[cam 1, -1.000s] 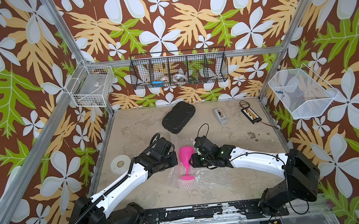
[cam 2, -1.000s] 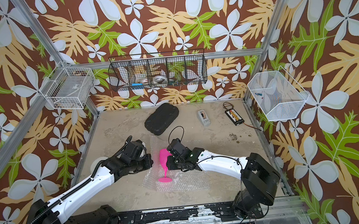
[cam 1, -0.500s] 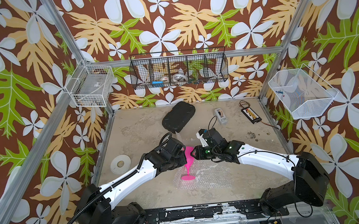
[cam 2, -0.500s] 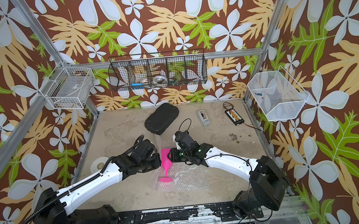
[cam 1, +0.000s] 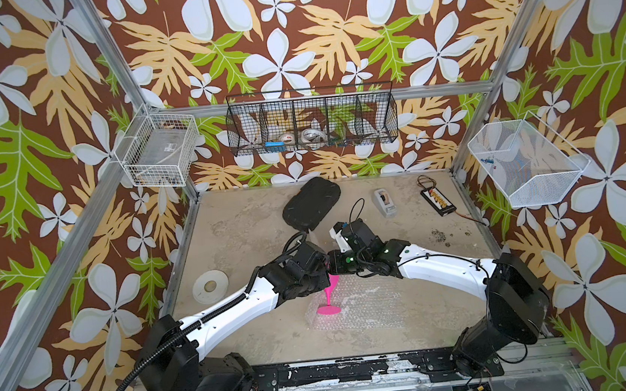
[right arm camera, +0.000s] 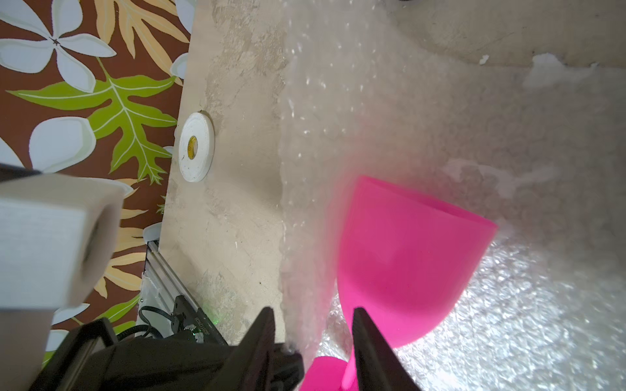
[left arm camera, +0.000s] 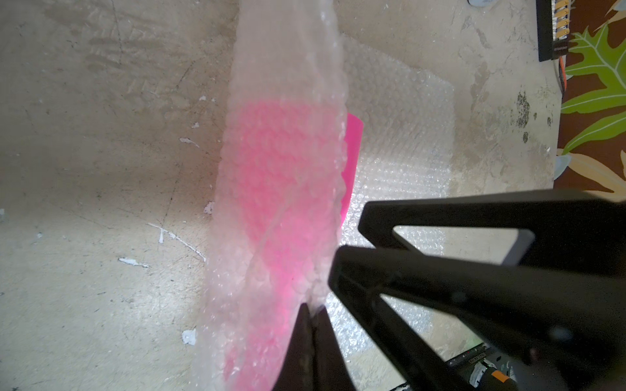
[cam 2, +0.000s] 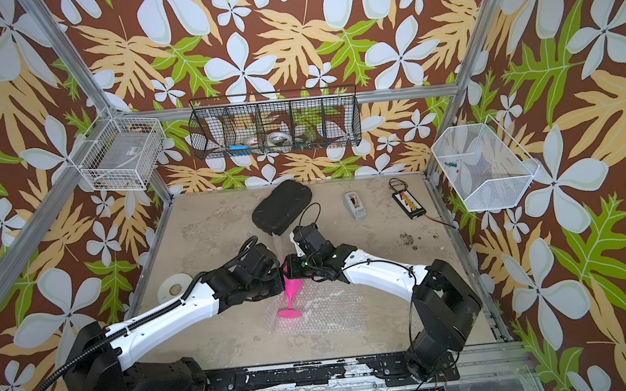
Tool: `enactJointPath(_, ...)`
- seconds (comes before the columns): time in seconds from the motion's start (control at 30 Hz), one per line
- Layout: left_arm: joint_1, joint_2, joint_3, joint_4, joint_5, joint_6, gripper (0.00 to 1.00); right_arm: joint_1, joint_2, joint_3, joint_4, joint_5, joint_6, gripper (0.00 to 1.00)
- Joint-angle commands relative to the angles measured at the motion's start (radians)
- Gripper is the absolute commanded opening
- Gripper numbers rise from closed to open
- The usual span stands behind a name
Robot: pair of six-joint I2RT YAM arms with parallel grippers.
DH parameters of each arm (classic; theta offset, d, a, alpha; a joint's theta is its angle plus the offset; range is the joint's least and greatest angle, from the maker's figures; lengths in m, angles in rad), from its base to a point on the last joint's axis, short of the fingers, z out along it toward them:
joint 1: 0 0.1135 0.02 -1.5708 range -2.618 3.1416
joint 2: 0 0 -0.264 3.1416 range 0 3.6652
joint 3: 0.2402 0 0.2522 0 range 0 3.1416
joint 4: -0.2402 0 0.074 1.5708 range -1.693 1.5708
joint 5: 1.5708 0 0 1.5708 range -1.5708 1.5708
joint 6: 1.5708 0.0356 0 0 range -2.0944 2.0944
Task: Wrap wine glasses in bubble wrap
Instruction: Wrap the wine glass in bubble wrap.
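Top views: both show a pink goblet lying on its side on a clear sheet of wrap, front middle of the table. Two arms meet over its cup and hide most of it.
Left wrist view: the left end effector is clenched on an edge of the wrap. That flap stands up against the cup, whose pink shows blurred through the bubbles.
Right wrist view: the right end effector has its jaws apart. The raised flap hangs between them and the stem sits just beside one finger. Nothing looks pinched.
Goblet: its foot rests on the sheet near one edge, and the cup is bare on the side facing the right arm.
Stage: an early fold, by my judgement. One side is covered and the rest of the sheet lies flat.
Risk, rolling: the goblet is on its side. A tug on the flap or a finger knocking the stem could roll or shift it.
Risk, slipping: the flap is held by a thin pinch, so the springy sheet may slide out and drop flat.
Risk, collision: both end effectors work close together at the cup, so one could bump the other.
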Motion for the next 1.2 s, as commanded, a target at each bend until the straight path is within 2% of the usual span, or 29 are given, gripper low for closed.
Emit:
enactJointPath(0.0, -0.002, 0.001, 0.01, 0.013, 0.0, 0.01, 0.0, 0.004, 0.017, 0.009, 0.02, -0.012, -0.006, 0.42)
enactJointPath(0.2, -0.008, 0.009, 0.019, 0.013, 0.005, 0.027, 0.0, 0.008, 0.048, 0.024, 0.025, -0.017, -0.001, 0.36)
enactJointPath(0.4, -0.008, 0.0, 0.018, 0.007, -0.01, 0.022, 0.0, 0.005, 0.041, 0.007, 0.021, -0.01, 0.0, 0.17)
enactJointPath(0.6, -0.008, -0.027, 0.021, 0.003, -0.01, 0.02, 0.0, -0.007, 0.033, -0.02, 0.033, -0.02, -0.004, 0.07)
enactJointPath(0.63, -0.008, -0.03, 0.021, 0.001, -0.008, 0.02, 0.04, -0.009, 0.03, -0.022, 0.033, -0.021, -0.006, 0.07)
enactJointPath(0.8, -0.003, -0.071, 0.031, -0.039, -0.031, 0.04, 0.41, -0.032, -0.002, -0.046, 0.028, -0.028, -0.021, 0.07)
enactJointPath(0.9, 0.022, -0.097, 0.042, -0.071, -0.03, 0.079, 0.57, -0.055, -0.023, -0.069, 0.033, -0.052, -0.037, 0.07)
enactJointPath(1.07, 0.084, -0.093, 0.043, -0.077, 0.031, 0.219, 0.75, -0.101, -0.056, -0.102, 0.029, -0.104, -0.082, 0.07)
enactJointPath(1.17, 0.084, -0.04, 0.056, -0.06, 0.055, 0.305, 0.79, -0.136, -0.071, -0.124, 0.025, -0.128, -0.104, 0.08)
